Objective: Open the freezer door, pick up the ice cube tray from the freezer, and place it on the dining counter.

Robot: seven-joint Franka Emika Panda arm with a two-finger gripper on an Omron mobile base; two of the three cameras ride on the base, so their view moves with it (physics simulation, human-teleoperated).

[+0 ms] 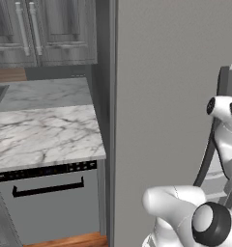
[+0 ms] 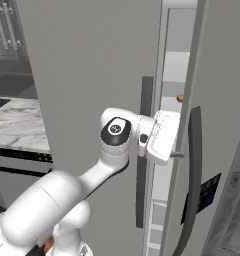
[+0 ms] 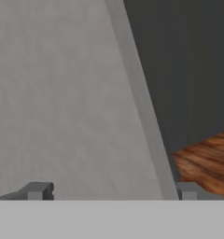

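One door fills the frame's centre-left, its one handle just left of the open, empty tool.

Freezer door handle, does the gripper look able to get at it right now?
Probably not: the open gripper hangs at the inner edge of the freezer door, its handle on the outer face, and the door panel stands between them.

We see a glossy white arm of rounded, swollen segments, its joints capped with dark round discs, one bearing a small pale mark, ending in a boxy white hand with short dark fingertips.
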